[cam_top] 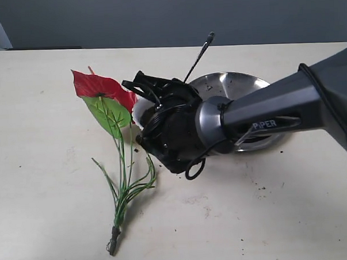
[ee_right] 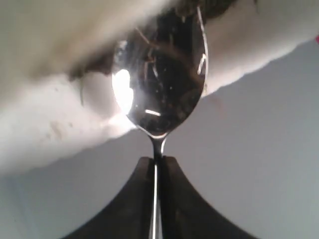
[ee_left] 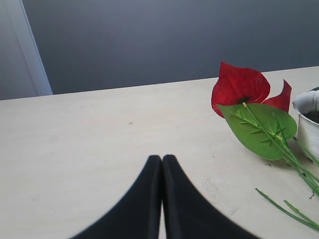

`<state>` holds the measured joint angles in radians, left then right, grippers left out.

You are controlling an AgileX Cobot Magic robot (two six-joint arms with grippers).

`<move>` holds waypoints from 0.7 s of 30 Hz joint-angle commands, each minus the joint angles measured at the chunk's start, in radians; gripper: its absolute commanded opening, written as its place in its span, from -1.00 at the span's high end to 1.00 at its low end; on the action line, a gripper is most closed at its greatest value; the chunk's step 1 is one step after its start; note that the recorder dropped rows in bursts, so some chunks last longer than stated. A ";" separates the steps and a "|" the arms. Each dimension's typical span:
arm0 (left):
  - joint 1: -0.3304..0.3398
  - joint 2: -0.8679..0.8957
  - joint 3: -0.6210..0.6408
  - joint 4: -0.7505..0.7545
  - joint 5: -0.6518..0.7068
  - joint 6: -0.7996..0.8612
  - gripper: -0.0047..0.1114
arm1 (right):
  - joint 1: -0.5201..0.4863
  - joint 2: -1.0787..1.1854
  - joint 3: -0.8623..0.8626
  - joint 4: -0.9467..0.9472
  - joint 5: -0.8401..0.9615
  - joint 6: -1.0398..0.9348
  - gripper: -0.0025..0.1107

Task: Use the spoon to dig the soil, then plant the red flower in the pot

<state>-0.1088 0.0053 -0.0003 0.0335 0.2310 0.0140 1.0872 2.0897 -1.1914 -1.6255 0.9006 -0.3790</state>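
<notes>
One pale beige table (cam_top: 43, 187) with scattered soil crumbs (cam_top: 262, 188), grey wall (cam_top: 157, 15) behind.

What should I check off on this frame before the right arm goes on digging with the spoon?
1. Spoon grip: ok. The right end effector is shut on the spoon at its neck.
2. Spoon bowl at the pot: ok. It sits at the white pot rim, with soil bits on it.
3. Soil depth in the pot: cannot tell. The right arm hides the pot's mouth in the exterior view.
4. Red flower: ok. It lies flat on the table beside the pot, not yet planted.
5. Left end effector: ok. Shut, empty, apart from the flower.
6. Spilled soil: not ok. Dark crumbs dot the table near the steel plate.
</notes>
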 commanded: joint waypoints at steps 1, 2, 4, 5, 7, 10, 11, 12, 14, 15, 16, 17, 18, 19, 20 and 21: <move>-0.003 -0.005 0.000 0.006 0.001 -0.004 0.91 | 0.030 -0.003 0.001 0.117 -0.061 -0.017 0.97; -0.003 -0.005 0.000 0.006 0.001 -0.004 0.91 | 0.032 -0.001 0.001 0.117 -0.061 -0.017 0.97; -0.003 -0.005 0.000 0.006 0.001 -0.004 0.91 | 0.035 0.001 0.001 0.096 -0.053 -0.017 0.97; -0.003 -0.005 0.000 0.006 0.001 -0.004 0.91 | 0.035 0.001 0.001 0.074 -0.036 -0.017 0.97; -0.003 -0.005 0.000 0.006 0.001 -0.004 0.91 | 0.030 -0.003 -0.006 -0.002 0.038 -0.009 0.97; -0.003 -0.005 0.000 0.006 0.001 -0.004 0.91 | 0.003 -0.024 -0.035 -0.039 0.095 0.024 0.97; -0.003 -0.005 0.000 0.006 0.001 -0.004 0.91 | -0.004 -0.040 -0.049 -0.036 0.095 0.035 0.97; -0.003 -0.005 0.000 0.006 0.001 -0.004 0.91 | -0.006 -0.046 -0.054 -0.036 0.093 0.035 0.97; -0.003 -0.005 0.000 0.006 0.001 -0.004 0.91 | -0.008 -0.052 -0.056 -0.039 0.089 0.038 0.97; -0.003 -0.005 0.000 0.006 0.001 -0.004 0.91 | -0.008 -0.050 -0.056 -0.014 0.082 0.036 0.97; -0.003 -0.005 0.000 0.006 0.001 -0.004 0.91 | -0.008 -0.050 -0.056 0.017 0.069 0.036 0.97; -0.003 -0.005 0.000 0.006 0.001 -0.004 0.91 | -0.008 -0.048 -0.056 0.055 0.045 0.036 0.97; -0.003 -0.005 0.000 0.006 0.001 -0.004 0.91 | -0.008 -0.046 -0.043 0.099 0.010 0.031 0.97; -0.003 -0.005 0.000 0.006 0.001 -0.004 0.91 | -0.005 -0.044 -0.034 0.102 0.003 0.029 0.97; -0.003 -0.005 0.000 0.006 0.001 -0.004 0.91 | 0.002 -0.024 -0.027 0.104 0.013 0.029 0.97; -0.003 -0.005 0.000 0.006 0.001 -0.004 0.91 | 0.007 -0.017 -0.027 0.104 0.015 0.027 0.97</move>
<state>-0.1088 0.0053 -0.0003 0.0335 0.2310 0.0140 1.0862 2.0545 -1.2269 -1.5302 0.9123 -0.3460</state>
